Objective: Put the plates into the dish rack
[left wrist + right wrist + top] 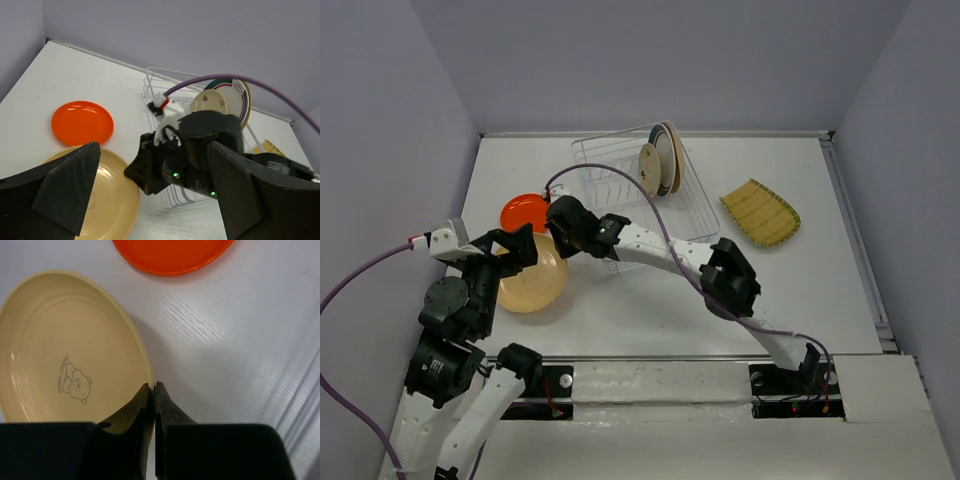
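Observation:
A plain tan plate (530, 282) with a bear print is held up off the table at the left; it also shows in the right wrist view (65, 355) and the left wrist view (112, 197). My right gripper (558, 235) (154, 386) is shut on its right rim. My left gripper (510, 246) (152, 150) is open and empty above the plate. A glossy orange-red plate (523, 211) (82, 122) (172, 255) lies just behind it. The wire dish rack (610, 180) (155, 80) holds a cream floral plate (649, 168) and a teal-rimmed white plate (667, 157) upright.
A squarish yellow-green striped plate (760, 212) lies on the table to the right of the rack. The right arm's purple cable (620, 175) arches over the rack. Grey walls close in the table on the left, back and right.

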You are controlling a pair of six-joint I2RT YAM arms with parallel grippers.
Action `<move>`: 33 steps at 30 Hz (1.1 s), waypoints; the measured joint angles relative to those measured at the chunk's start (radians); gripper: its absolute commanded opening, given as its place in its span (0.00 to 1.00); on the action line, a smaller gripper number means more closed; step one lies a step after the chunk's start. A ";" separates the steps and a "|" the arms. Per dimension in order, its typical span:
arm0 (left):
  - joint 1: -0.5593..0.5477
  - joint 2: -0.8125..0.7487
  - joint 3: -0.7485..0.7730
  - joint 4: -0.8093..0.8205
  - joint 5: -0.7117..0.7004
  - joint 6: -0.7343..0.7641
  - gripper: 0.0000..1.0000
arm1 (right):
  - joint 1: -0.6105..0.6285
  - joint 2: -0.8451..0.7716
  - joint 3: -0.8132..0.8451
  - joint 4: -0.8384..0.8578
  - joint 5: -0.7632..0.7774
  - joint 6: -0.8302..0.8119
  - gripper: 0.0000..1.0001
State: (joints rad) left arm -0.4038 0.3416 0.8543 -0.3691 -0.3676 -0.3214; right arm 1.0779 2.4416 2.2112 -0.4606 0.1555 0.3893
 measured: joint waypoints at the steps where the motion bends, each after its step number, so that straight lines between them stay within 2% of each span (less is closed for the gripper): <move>1: 0.000 0.009 0.011 -0.011 0.003 -0.002 0.99 | 0.001 -0.055 -0.040 0.009 0.008 0.000 0.07; 9: 0.000 0.070 0.063 -0.063 0.115 -0.029 0.94 | -0.012 -0.431 -0.253 0.087 0.047 -0.001 0.07; 12: 0.000 0.095 0.068 -0.072 0.159 -0.037 0.91 | -0.056 -0.566 -0.361 0.134 0.024 0.001 0.07; 15: 0.000 0.111 0.068 -0.077 0.191 -0.044 0.92 | -0.153 -0.702 -0.522 0.192 -0.027 0.008 0.07; 19: 0.000 0.150 0.068 -0.071 0.237 -0.062 0.95 | -0.246 -0.774 -0.644 0.204 -0.041 0.006 0.07; 22: 0.000 0.188 0.063 -0.055 0.266 -0.075 0.95 | -0.271 -0.808 -0.716 0.199 -0.062 0.007 0.07; 28: 0.000 0.281 0.037 -0.004 0.360 -0.097 0.88 | -0.273 -0.864 -0.782 0.204 -0.112 0.006 0.07; 33: 0.011 0.328 -0.011 0.039 0.383 -0.098 0.82 | -0.278 -0.912 -0.801 0.211 -0.125 -0.002 0.07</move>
State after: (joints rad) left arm -0.3927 0.6693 0.8429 -0.3298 0.0158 -0.4198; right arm 0.7998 1.5295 1.4097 -0.2501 0.0303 0.3878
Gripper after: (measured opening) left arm 0.842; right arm 0.097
